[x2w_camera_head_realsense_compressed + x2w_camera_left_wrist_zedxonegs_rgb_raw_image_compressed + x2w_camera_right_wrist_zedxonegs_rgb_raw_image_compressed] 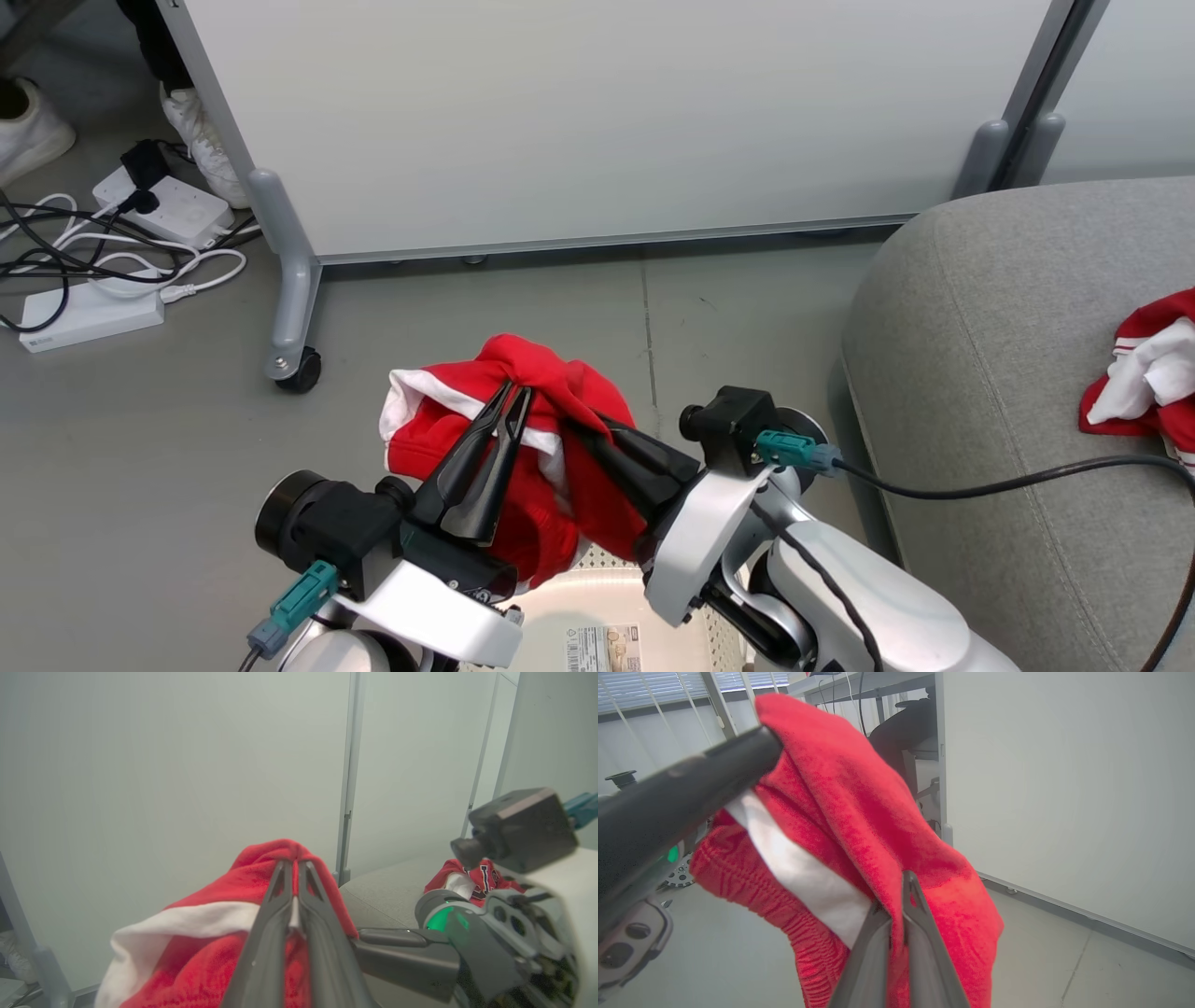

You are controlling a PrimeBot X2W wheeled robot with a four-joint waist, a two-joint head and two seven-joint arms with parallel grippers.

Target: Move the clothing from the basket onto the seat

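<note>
A red garment with a white stripe (523, 420) hangs bunched above the basket (553, 599), whose white inside shows at the bottom edge of the head view. My left gripper (516, 392) is shut on the garment's upper fold (261, 877), fingers pressed together. My right gripper (903, 879) is shut on the same red cloth (934, 872) just to the right, its tips buried in the fabric (597, 434). A second red and white garment (1144, 373) with dark lettering (483, 877) lies on the grey seat (990, 355) at the right.
A white partition panel (597, 121) on grey castor legs (294, 359) stands across the back. Power strips and tangled cables (103, 261) lie on the floor at the left, with a person's white shoes (201, 140) beyond. A black cable (1008, 481) crosses the seat's front.
</note>
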